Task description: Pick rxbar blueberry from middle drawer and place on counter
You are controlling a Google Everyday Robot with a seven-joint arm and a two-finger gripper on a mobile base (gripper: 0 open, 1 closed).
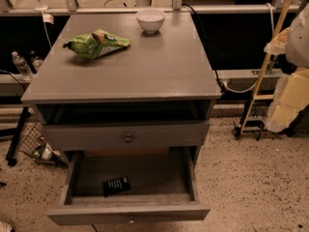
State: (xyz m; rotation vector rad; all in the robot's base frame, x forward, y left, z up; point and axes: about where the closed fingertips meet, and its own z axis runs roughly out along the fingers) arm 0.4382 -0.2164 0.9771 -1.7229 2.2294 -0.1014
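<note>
The rxbar blueberry [116, 185], a small dark wrapped bar, lies on the floor of the open middle drawer [178, 178], near its front and left of centre. The drawer is pulled far out at the bottom of the cabinet. Above it is a shut drawer front with a round knob [128, 138]. The grey counter [145, 66] tops the cabinet. My gripper [285, 105] shows as a pale shape at the right edge, level with the cabinet's upper part, far from the bar and holding nothing that I can see.
A green snack bag [95, 43] lies on the counter's back left and a white bowl [150, 20] stands at its back centre. A yellow ladder [270, 57] leans to the right of the cabinet. A wire basket [36, 144] and a water bottle [21, 64] are on the left.
</note>
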